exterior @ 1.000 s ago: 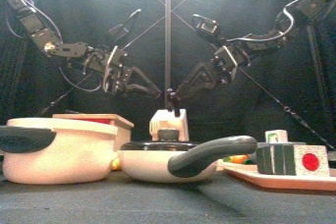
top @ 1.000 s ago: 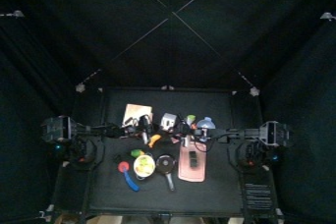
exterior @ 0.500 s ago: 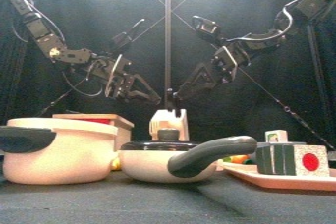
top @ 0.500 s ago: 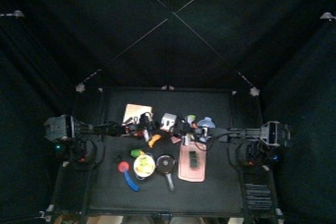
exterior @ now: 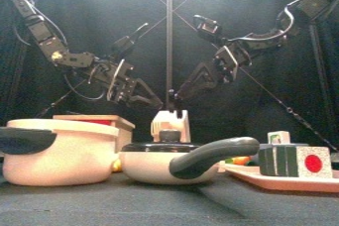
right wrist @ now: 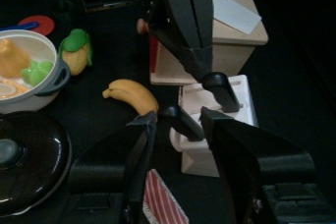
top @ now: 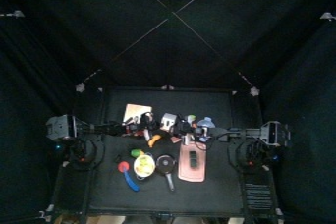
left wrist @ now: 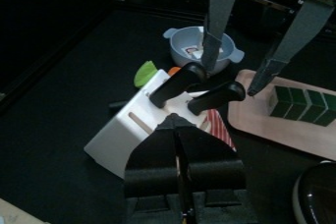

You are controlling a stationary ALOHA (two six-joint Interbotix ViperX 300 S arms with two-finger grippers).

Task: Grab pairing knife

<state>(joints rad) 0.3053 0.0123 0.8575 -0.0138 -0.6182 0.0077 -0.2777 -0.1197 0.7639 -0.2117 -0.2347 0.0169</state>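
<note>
The paring knife (right wrist: 221,91) sits in the white knife block (left wrist: 132,130) near the table's middle, only its black handle showing (the blade is hidden in the slot). The handle's long axis slants up out of the block's sloped face, its butt pointing toward the front of the table. The right gripper (right wrist: 191,130) hovers just over it, jaws spread wide around nothing. The left gripper (left wrist: 194,174), jaws closed and empty, hangs near the block. Closing off-centre could clip a neighbouring handle or tip the block.
</note>
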